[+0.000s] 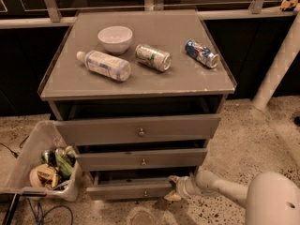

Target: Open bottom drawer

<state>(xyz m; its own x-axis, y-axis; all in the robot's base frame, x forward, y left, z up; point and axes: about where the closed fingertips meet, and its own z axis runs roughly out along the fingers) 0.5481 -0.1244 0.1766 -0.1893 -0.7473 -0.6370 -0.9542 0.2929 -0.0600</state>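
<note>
The bottom drawer (pixel 129 190) is the lowest and narrowest grey front of the grey cabinet, with a small round knob (pixel 145 193) at its centre. It stands slightly out from the cabinet, with a dark gap above it. My gripper (pixel 172 187) is at the drawer front's right end, low near the floor, on a white arm that comes in from the lower right. It touches or hooks the right edge of the front panel.
The mid-sized drawer (pixel 142 159) and the widest drawer (pixel 138 129) sit above. On the cabinet top are a white bowl (pixel 115 39), a plastic bottle (pixel 104 65) and two cans (pixel 153 57) (pixel 202 53). A bin of rubbish (pixel 44 168) stands at the left. A white post (pixel 276 55) rises at the right.
</note>
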